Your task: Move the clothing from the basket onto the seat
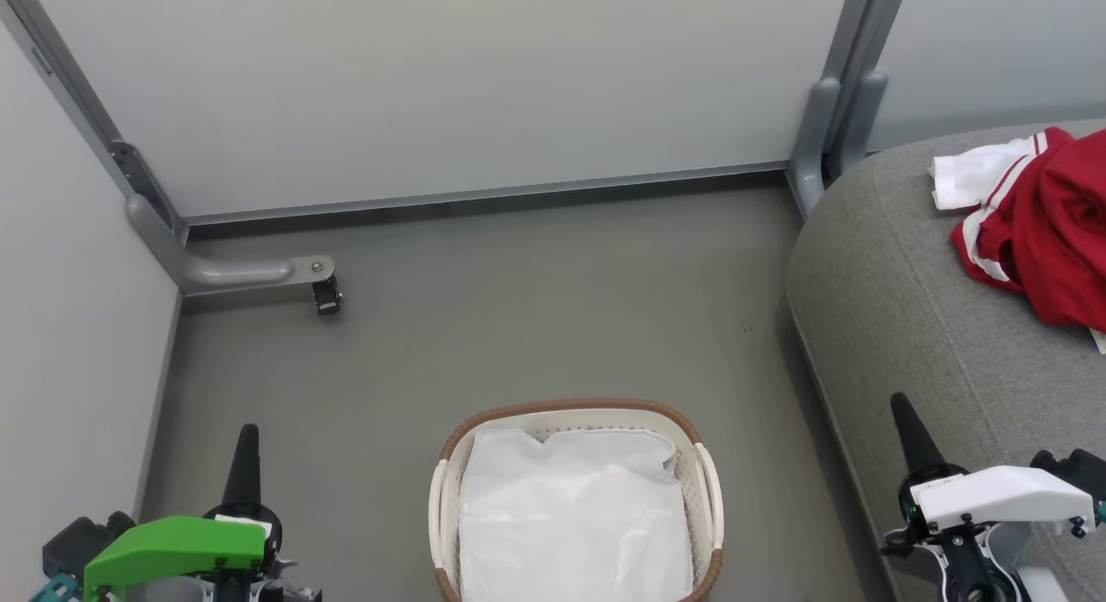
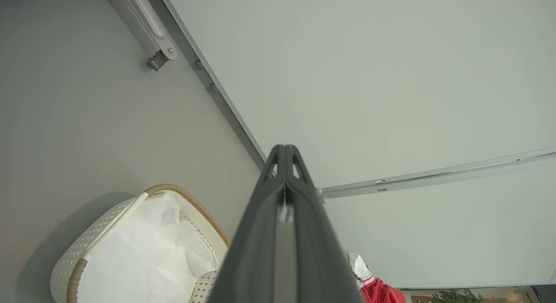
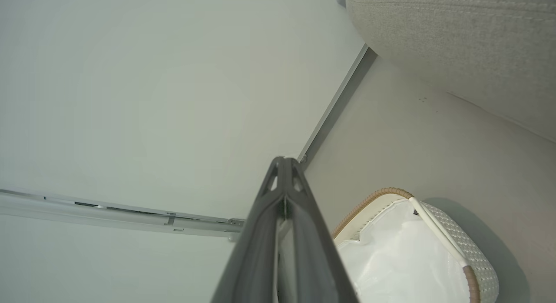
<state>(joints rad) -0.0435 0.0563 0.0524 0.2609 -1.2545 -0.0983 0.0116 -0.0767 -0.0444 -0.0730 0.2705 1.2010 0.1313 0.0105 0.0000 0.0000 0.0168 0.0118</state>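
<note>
The red clothing (image 1: 1050,235) with white stripes and a white panel lies bunched on the grey seat (image 1: 899,308) at the right; a corner of the clothing (image 2: 380,291) shows in the left wrist view. The white perforated basket (image 1: 704,490) with a brown rim stands on the floor at the bottom centre, and only its white liner (image 1: 575,516) shows inside. My left gripper (image 1: 246,451) is shut at the lower left, holding nothing. My right gripper (image 1: 905,425) is shut at the lower right, over the seat's front edge, also holding nothing. The wrist views show the basket (image 2: 97,242) (image 3: 456,233) and the shut fingers (image 2: 284,194) (image 3: 284,194).
Pale partition walls (image 1: 449,84) close off the back and left. A grey metal foot with a castor (image 1: 324,291) juts onto the floor at the back left. Another grey post (image 1: 812,144) stands beside the seat's back corner. Grey floor (image 1: 518,326) spreads between basket and walls.
</note>
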